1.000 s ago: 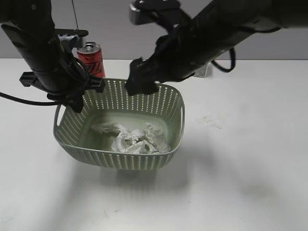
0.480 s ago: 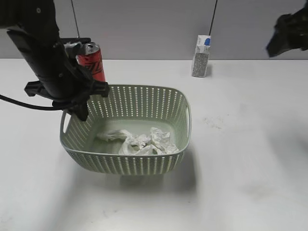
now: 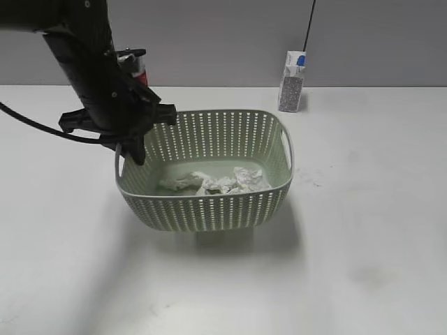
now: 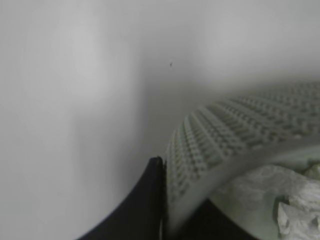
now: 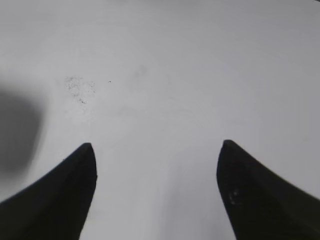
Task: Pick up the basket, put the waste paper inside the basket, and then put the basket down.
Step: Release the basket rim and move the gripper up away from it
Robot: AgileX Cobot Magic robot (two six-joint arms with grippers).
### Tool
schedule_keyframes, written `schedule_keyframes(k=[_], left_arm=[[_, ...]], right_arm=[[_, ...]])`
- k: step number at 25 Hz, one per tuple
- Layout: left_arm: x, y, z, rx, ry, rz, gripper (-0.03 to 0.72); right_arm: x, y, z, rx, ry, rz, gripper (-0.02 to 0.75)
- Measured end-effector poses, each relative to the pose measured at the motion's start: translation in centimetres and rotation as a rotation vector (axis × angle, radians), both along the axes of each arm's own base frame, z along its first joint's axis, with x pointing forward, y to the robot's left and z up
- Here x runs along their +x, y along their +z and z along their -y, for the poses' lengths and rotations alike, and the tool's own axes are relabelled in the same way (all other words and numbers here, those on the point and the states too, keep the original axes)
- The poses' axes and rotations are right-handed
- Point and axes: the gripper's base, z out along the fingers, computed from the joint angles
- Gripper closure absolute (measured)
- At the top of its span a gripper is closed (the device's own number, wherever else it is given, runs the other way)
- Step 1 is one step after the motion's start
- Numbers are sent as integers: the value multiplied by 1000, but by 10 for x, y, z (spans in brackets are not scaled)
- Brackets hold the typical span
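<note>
sage-green perforated basket (image 3: 209, 199) is held just above the table in the exterior view, crumpled waste paper (image 3: 216, 183) on its floor, left gripper (image 3: 129, 143) clamped on its left rim. left wrist view: one dark finger (image 4: 142, 200) outside the basket wall, wall pinched between the jaws. right wrist view: right gripper (image 5: 156, 165) jaws wide apart over bare white table (image 5: 165, 75).

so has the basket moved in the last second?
Yes. The basket, gripped by the left hand, shifted right, closer to the carton, the left arm and gripper now covering most of the can.
</note>
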Motion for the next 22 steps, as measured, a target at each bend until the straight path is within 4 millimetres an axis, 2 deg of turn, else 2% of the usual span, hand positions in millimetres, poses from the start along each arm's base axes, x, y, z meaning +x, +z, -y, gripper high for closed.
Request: schedule_keyframes(k=[8, 12, 14, 16, 19, 22], left_arm=[[17, -21, 9, 12, 8, -29, 688], [21, -28, 11, 10, 13, -18, 682], [22, -30, 11, 9, 12, -13, 669], [23, -33, 12, 12, 11, -17, 636], [23, -35, 12, 13, 11, -18, 536], [23, -35, 12, 10, 10, -14, 382]], right_arm=[[-107, -22, 11, 13, -2, 126, 176], [-152, -34, 15, 36, -11, 231, 176], [-168, -45, 17, 42, -14, 261, 176], [-182, -56, 19, 53, -19, 290, 176], [-200, -73, 20, 63, -21, 344, 176], [-213, -86, 22, 69, -21, 393, 176]])
